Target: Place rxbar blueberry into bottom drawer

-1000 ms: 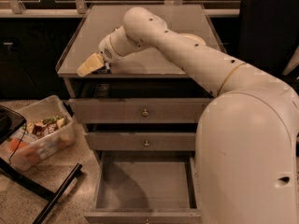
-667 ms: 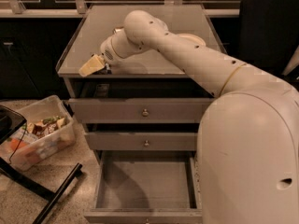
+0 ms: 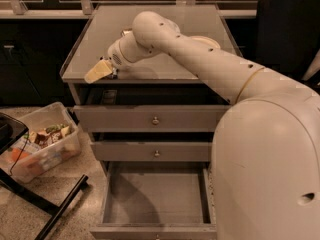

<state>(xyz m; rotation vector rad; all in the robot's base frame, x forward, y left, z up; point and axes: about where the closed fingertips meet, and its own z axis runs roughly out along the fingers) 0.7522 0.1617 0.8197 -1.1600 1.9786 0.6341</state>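
Camera view looks down on a grey metal cabinet [image 3: 165,19] with three drawers in its front. The robot's white arm [image 3: 200,59] comes in from its bulky body at the lower right and stretches across the cabinet's flat top toward the left front corner. There we see the gripper [image 3: 98,71], its tan tip pointing down and to the left, hanging just over the front edge of the top. Whether it is spread, closed or pinching something we cannot tell, as it shows only as a single pale wedge. The rxbar blueberry we cannot make out on the cabinet top, at the gripper or in the drawers. A small dark patch [image 3: 110,96] sits in the shadowed gap just under the top, below the gripper, and we cannot say what it is. The bottom drawer [image 3: 155,196] is pulled well out toward us, showing its plain grey floor and side walls. The top drawer [image 3: 150,119] and the middle drawer [image 3: 156,151] below it are pushed in, each with a small round knob at its centre. On the floor to the left stands a clear plastic bin [image 3: 47,160] holding assorted packaged items, and a black bar [image 3: 60,211] runs slantwise just in front of it.
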